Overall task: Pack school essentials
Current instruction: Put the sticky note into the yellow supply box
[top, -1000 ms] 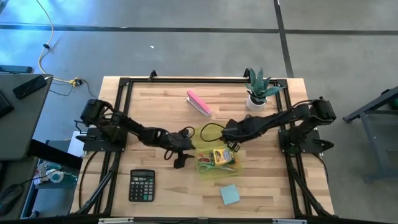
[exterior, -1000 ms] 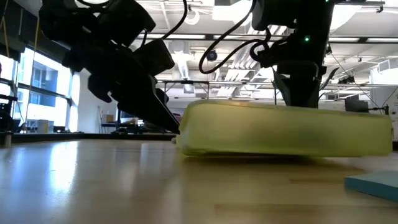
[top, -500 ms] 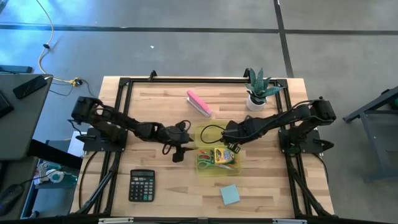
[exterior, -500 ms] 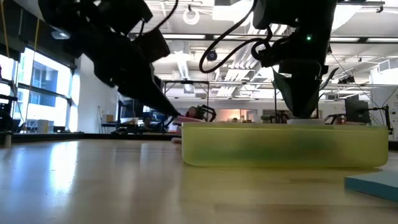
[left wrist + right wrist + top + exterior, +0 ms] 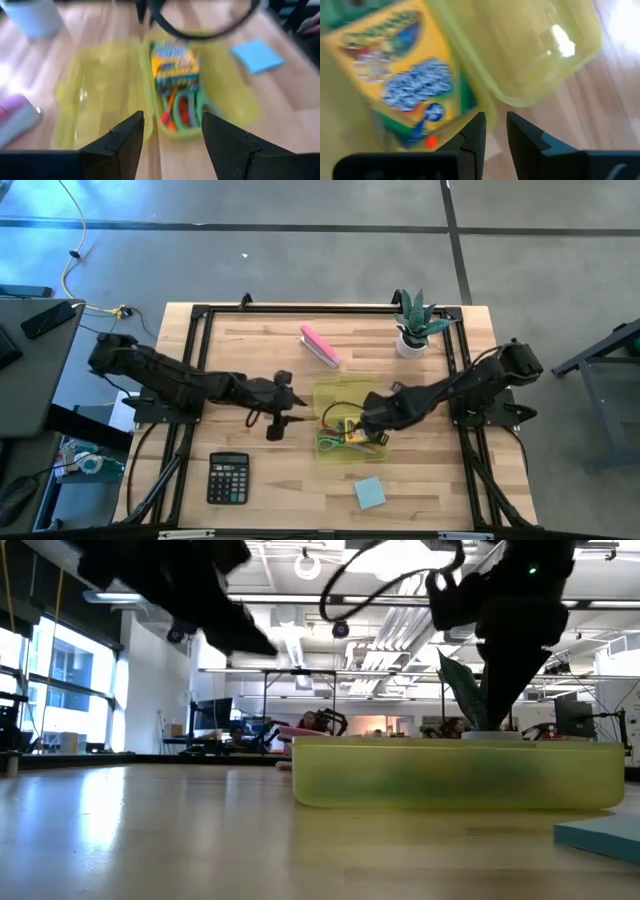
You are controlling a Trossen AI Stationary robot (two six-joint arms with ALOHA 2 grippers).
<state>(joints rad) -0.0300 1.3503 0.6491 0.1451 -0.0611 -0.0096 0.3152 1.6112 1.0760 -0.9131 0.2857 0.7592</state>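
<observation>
**Two arms at an open yellow-green case, mid-counter**

Nearest the counter's [image 5: 250, 340] front edge lay the black calculator [image 5: 228, 478] and the light blue square note pad [image 5: 369, 493], well apart, both flat on the wood. Past them, mid-counter, sat the translucent yellow-green case [image 5: 345, 420], lid flopped open toward the far side. Its near half held the crayon box [image 5: 350, 429], green-handled scissors [image 5: 330, 442] and orange-red pens [image 5: 169, 107] packed side by side. Right gripper [image 5: 368, 423] was over the case beside the crayon box, fingers [image 5: 470, 135] set narrow with a thin gap, nothing between them. Left gripper [image 5: 288, 423] hung just beside the case's left edge, apart from it, fingers [image 5: 127, 137] spread wide and holding nothing; its wrist view looked across the open case to the note pad. Farther back lay the pink oblong block [image 5: 320, 346], tilted diagonally. Potted plant [image 5: 415, 328] stood upright near the far right corner. Low view showed the case's side wall, the note pad corner beside it.
</observation>
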